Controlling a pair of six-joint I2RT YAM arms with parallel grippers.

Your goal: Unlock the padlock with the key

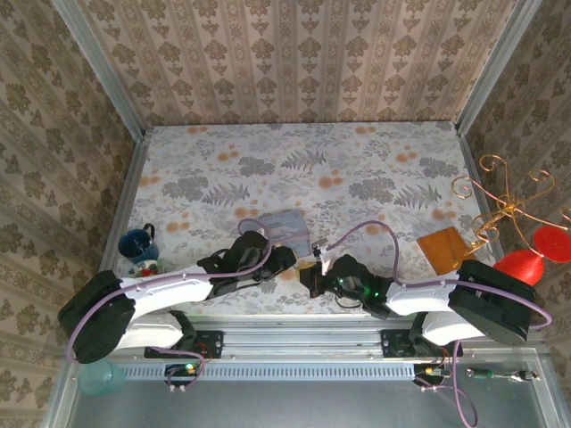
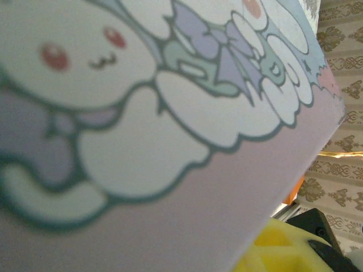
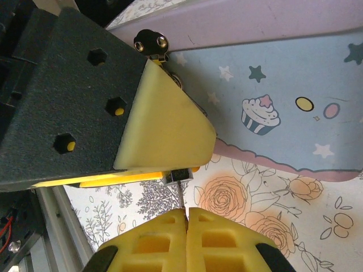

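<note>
The tiny padlock (image 3: 177, 176) is pinched between the yellow fingers (image 3: 164, 130) of my left gripper (image 1: 290, 259), just in front of the pale blue picture tin (image 3: 283, 85). My right gripper (image 3: 186, 218) is shut on the key (image 3: 180, 199). Its thin shaft runs straight up from the closed fingertips into the padlock's underside. In the top view the two grippers meet nose to nose near the table's front edge, the right gripper (image 1: 314, 272) to the right of the left one. The left wrist view looks closely at the tin's cartoon lid (image 2: 142, 130), with one yellow finger (image 2: 278, 249) at the bottom right.
The tin (image 1: 285, 230) lies just behind the grippers. A flat orange-brown board (image 1: 443, 247) sits to the right, beside a gold wire stand (image 1: 500, 201) and red pieces (image 1: 526, 259). A blue mug (image 1: 138, 242) stands at the left. Patterned walls enclose the table.
</note>
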